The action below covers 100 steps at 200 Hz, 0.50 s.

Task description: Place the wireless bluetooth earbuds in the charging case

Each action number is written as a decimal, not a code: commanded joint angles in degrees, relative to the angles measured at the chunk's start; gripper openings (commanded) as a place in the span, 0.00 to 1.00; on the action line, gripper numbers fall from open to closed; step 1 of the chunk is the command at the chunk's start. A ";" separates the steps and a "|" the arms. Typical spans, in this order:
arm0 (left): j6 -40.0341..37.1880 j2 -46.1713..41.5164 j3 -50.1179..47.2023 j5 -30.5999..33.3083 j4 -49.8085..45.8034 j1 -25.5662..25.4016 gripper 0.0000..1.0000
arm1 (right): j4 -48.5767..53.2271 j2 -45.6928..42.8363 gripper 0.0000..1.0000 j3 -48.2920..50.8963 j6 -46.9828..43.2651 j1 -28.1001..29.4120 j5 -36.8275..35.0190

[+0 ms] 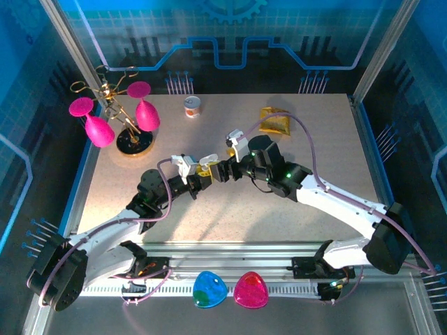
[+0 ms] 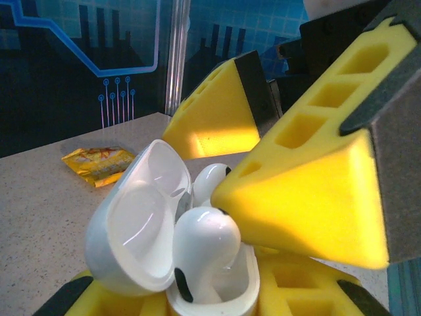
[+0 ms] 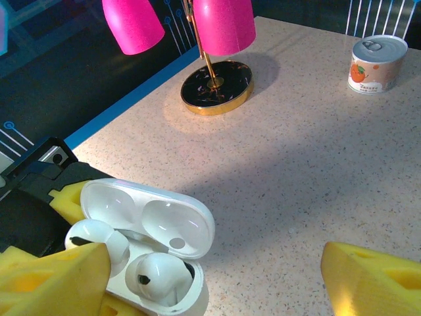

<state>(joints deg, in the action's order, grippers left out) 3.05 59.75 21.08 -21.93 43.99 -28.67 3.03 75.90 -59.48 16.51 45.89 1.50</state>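
1. Left gripper (image 1: 201,174) is near the middle of the table (image 1: 314,160). Its jaws are drawn tight on the charging case (image 2: 141,217). We note its yellow foam pads (image 2: 85,286) pressed to the case base from either side.
2. The case is white and pebble-shaped, with the lid hinged up and tipped back and the glossy inner shell showing. The base is held well above the table.
3. 2 white earbuds (image 3: 161,276) sit side by side in the wells of the base. Their stems point down, and their rounded heads stand above the rim.
4. Right gripper (image 3: 214,280) faces the left gripper across the case, jaws spread wide, and has hold of nothing.
5. In the right wrist view, 1 yellow finger (image 3: 59,276) lies just beside the earbuds. The other is well apart, over bare table.
6. In the left wrist view, the tip of 1 right finger is at the head of the nearer earbud. We cannot tell whether it touches.
7. Surroundings:
   - At back left, a gold glass stand (image 1: 133,142) on a round black base holds 2 pink glasses (image 1: 99,130).
   - A small can (image 1: 192,106) stands at the back.
   - A yellow packet (image 1: 274,122) lies at back right.
8. A blue pebble (image 1: 209,289) and a pink pebble (image 1: 251,289) lie on the near rail, between the arm bases.
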 commanded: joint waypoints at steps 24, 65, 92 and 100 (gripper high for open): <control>-0.81 -0.73 1.09 -1.53 3.33 -0.15 0.24 | -3.88 -3.70 0.83 1.30 2.41 -2.23 5.50; -1.87 0.00 1.05 -2.76 3.84 -0.12 0.25 | -4.23 -3.86 0.84 0.23 4.40 -3.86 9.28; -5.72 0.23 0.51 -5.99 4.11 -0.16 0.25 | 0.42 -1.56 0.84 -3.69 7.66 -5.13 10.58; -7.45 0.35 0.35 -7.51 3.82 -0.15 0.25 | 3.28 -0.25 0.82 -5.84 9.37 -5.98 11.42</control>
<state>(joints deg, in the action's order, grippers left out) 0.93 59.79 21.08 -24.38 45.58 -28.67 1.39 73.12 -59.70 21.23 42.02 9.89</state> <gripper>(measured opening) 0.250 0.837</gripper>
